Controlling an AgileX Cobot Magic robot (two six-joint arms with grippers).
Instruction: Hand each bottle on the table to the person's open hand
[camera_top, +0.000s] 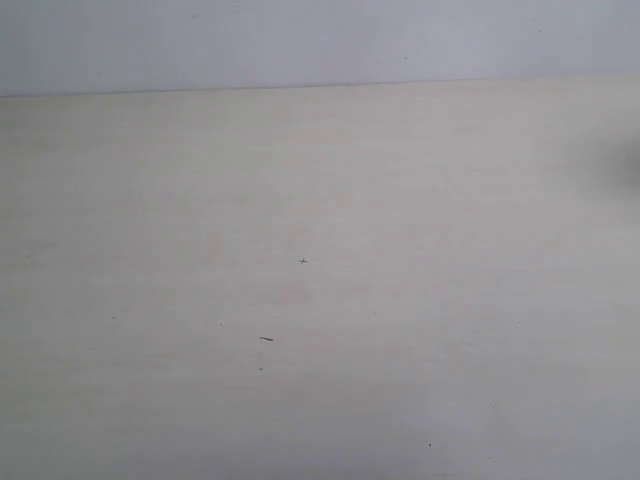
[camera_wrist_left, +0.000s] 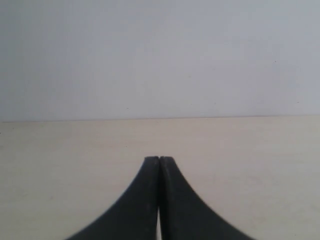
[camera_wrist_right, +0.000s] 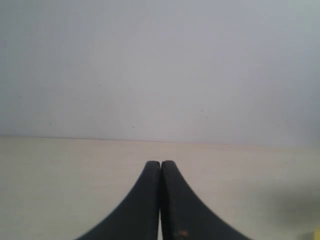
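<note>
operator: grippers first. how do they stand?

observer: left gripper is closed, its two black fingers pressed flat together tip to tip, with nothing between them. right gripper stands the same way, closed on nothing. both point out level across the table toward the pale wall. whether the tips touch the surface i cannot tell.

operator: and the table itself?

observer: pale beige with a faint grain, running up to the wall at 12 o'clock in the exterior view. a small cross-shaped speck sits near the centre, a short dark dash lies toward 7 o'clock of it, and a tiny dot lies farther off toward 5 o'clock. at 3 o'clock, on the edge of that view, hangs a soft dark blur, too smeared to name.

operator: bottles, where are they?

observer: i cannot tell. the only hint is a yellow sliver at the very edge of the right wrist view, off to one side of the right gripper, with a grey shadow on the table beside it. too little shows to say what it is.
</note>
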